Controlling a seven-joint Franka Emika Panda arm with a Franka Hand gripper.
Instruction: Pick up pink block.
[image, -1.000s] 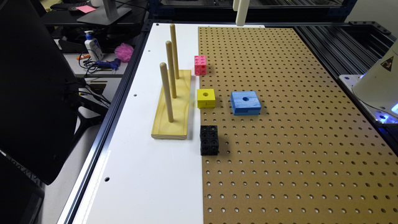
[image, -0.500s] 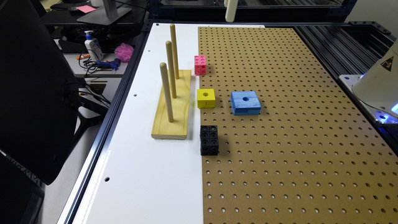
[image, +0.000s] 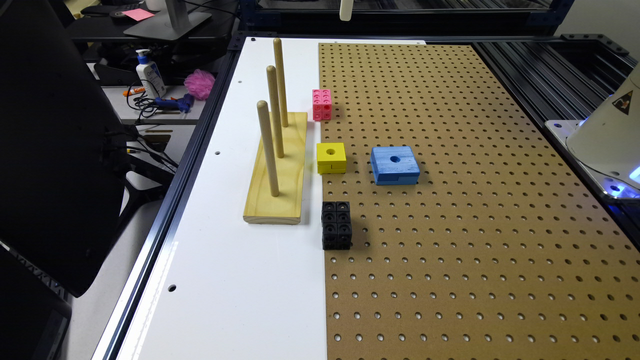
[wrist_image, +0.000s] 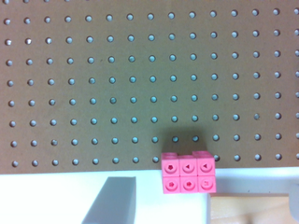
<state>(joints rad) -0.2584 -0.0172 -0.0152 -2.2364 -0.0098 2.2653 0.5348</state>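
Off the exterior view's left sits a cluttered desk with a lotion bottle, tangled cables, a pink puff, probably a monitor stand behind, plus a big black chair back.

The gripper is a slim, cream-white part with a rounded lower end, set against the dark frame at the far edge of the table. The robot base is a glossy white, rounded housing bearing a yellow triangular warning sticker with a black symbol. Blue light glows at its foot, where it sits on a pale mounting plate.
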